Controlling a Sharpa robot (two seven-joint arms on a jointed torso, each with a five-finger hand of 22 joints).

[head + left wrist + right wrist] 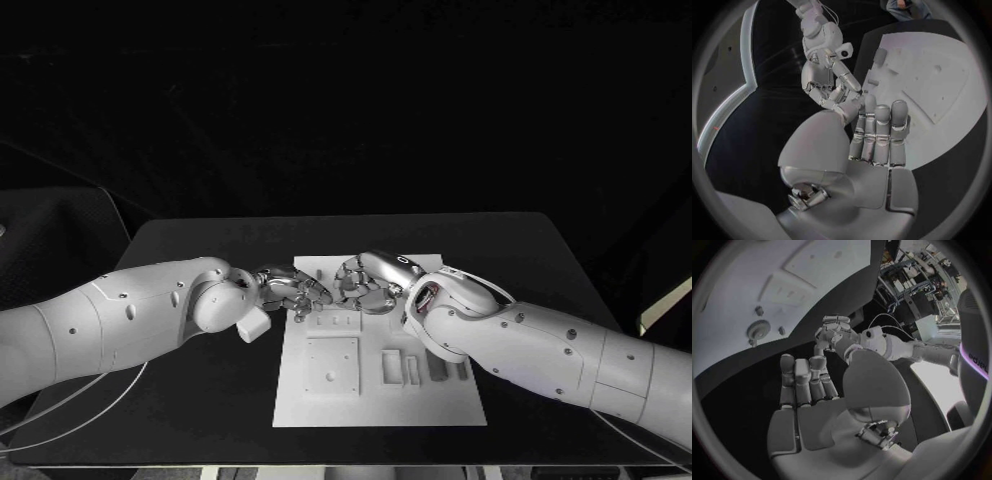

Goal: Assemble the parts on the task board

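Note:
The white task board lies in the middle of the black table. My left hand and right hand meet fingertip to fingertip just above its far end. In the left wrist view my left hand has its fingers bent and side by side, and the right hand reaches in to its fingertips. The right wrist view shows my right hand the same way, facing the left hand. Whether a part sits between them is hidden. Grey parts are beside empty slots near the board's right side.
A raised square plate takes up the board's near left. A round knob and a small peg stand on the board. Bare black table lies on both sides of the board.

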